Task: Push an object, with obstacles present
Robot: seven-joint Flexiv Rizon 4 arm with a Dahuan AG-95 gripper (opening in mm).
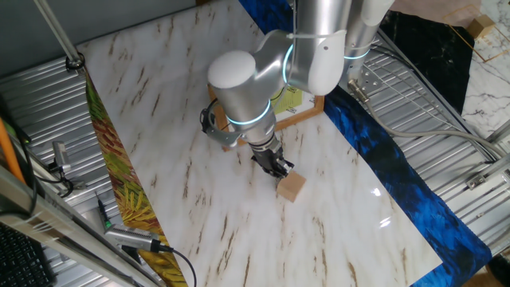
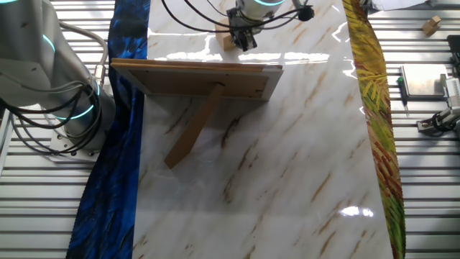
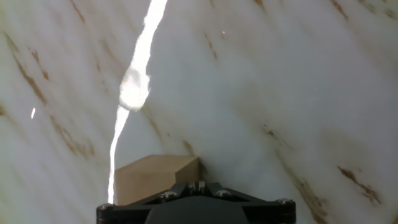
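Observation:
The small tan wooden cube [image 1: 292, 187] lies on the marble tabletop. My gripper [image 1: 275, 166] is down at the table right behind the cube, its black fingers together and touching or nearly touching the cube's near face. In the hand view the cube [image 3: 155, 177] sits just ahead and left of my shut fingertips [image 3: 198, 185]. The brown picture frame [image 1: 301, 110] stands behind my arm, mostly hidden. In the other fixed view I see the frame's back [image 2: 194, 79] with its prop leg; the cube [image 2: 228, 41] and gripper [image 2: 242, 39] are beyond its top edge.
A blue cloth [image 1: 382, 155] runs along one side of the marble board and a yellow-green leaf-print cloth [image 1: 119, 183] along the other. Metal ribbed surfaces, cables and tools [image 1: 127, 237] lie outside the board. Marble [image 3: 280, 81] stretches ahead of the cube.

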